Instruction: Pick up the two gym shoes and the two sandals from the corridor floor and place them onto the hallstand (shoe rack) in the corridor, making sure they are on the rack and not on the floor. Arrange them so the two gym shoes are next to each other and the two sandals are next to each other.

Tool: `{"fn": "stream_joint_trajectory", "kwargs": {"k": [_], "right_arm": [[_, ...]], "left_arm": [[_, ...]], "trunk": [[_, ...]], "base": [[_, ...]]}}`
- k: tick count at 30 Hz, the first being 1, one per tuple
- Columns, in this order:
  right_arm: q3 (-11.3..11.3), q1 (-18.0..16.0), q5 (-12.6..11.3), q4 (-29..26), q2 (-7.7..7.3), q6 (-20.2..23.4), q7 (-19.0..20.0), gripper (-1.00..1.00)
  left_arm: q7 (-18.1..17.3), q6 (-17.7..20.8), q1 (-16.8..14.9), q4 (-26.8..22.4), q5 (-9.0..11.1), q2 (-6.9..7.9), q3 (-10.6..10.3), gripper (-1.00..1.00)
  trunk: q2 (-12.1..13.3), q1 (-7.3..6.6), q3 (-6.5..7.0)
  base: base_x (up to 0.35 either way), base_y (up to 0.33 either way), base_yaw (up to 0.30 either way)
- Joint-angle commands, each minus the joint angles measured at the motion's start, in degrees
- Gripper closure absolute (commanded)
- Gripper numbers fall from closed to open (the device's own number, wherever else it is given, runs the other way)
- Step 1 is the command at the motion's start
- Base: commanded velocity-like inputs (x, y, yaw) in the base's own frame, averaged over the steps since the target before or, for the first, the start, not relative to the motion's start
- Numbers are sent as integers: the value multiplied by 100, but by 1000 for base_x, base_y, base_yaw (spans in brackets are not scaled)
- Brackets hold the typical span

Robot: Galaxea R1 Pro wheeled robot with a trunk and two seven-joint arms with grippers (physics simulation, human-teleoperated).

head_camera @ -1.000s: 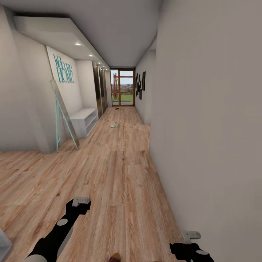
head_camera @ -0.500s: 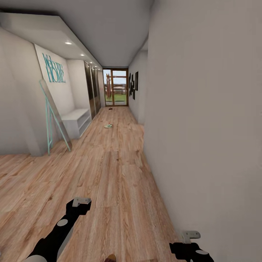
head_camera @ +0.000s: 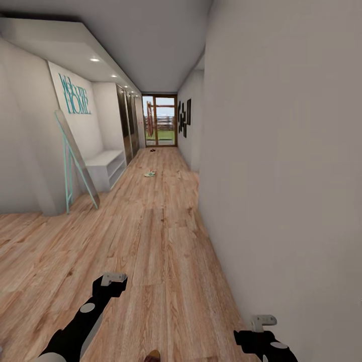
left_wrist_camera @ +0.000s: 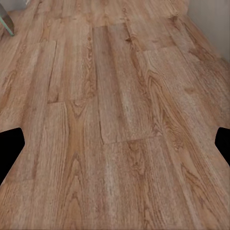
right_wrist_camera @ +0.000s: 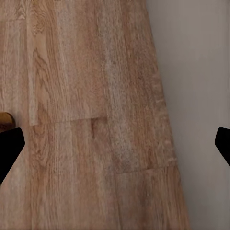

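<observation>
One gym shoe (head_camera: 150, 174), white with green, lies far down the corridor floor (head_camera: 166, 241), a little right of the pale grey hallstand (head_camera: 106, 166). Further off, near the glass door, a small dark shape (head_camera: 152, 149) looks like a sandal. A brown object (head_camera: 152, 357) that may be another sandal peeks in at the bottom edge between my arms; its tan edge (right_wrist_camera: 4, 120) shows in the right wrist view. My left gripper (head_camera: 113, 277) and right gripper (head_camera: 263, 321) hang low over bare planks. Both are open and empty, their dark fingertips (left_wrist_camera: 9, 148) (right_wrist_camera: 9, 146) far apart.
A grey wall (head_camera: 281, 176) runs close along my right arm. A teal-framed mirror (head_camera: 75, 161) leans on the left wall in front of the hallstand. Dark cupboard doors (head_camera: 125, 130) follow the hallstand, and a glass door (head_camera: 161, 128) ends the corridor.
One second ago the whole picture sat further right; the camera turned, shifting everything left. Since half a second ago the scene holds still; my right gripper sits slightly higher.
</observation>
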Motion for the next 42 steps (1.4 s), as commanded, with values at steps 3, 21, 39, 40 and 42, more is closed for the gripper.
{"fn": "stream_joint_trajectory", "kwargs": {"k": [3, 21, 39, 40, 42], "right_arm": [[0, -2, 1, -15, 2, 30, -2, -100], [9, -3, -1, -19, 6, 30, -2, -100], [13, -1, 0, -19, 6, 30, -2, -100], [15, 0, 0, -19, 6, 30, -2, -100], [24, 1, 0, -19, 6, 30, -2, -100]], "left_arm": [[-1, -18, -5, 3, -26, 1, -4, -100], [-1, -18, -1, 3, -26, 1, 3, -100], [-1, -19, -1, 14, -26, -3, 3, -100], [-1, -22, -1, 17, -26, -3, 3, -100], [-1, -23, -1, 19, -26, -1, 3, -100]], "trunk": [[-3, 0, -6], [-3, 0, -6], [-3, 0, -6], [-3, 0, -6], [-3, 0, -6]], "base": [[-4, 0, 0], [-131, 0, -8], [-3, 0, -169], [0, 0, -14], [0, 0, -5]]}}
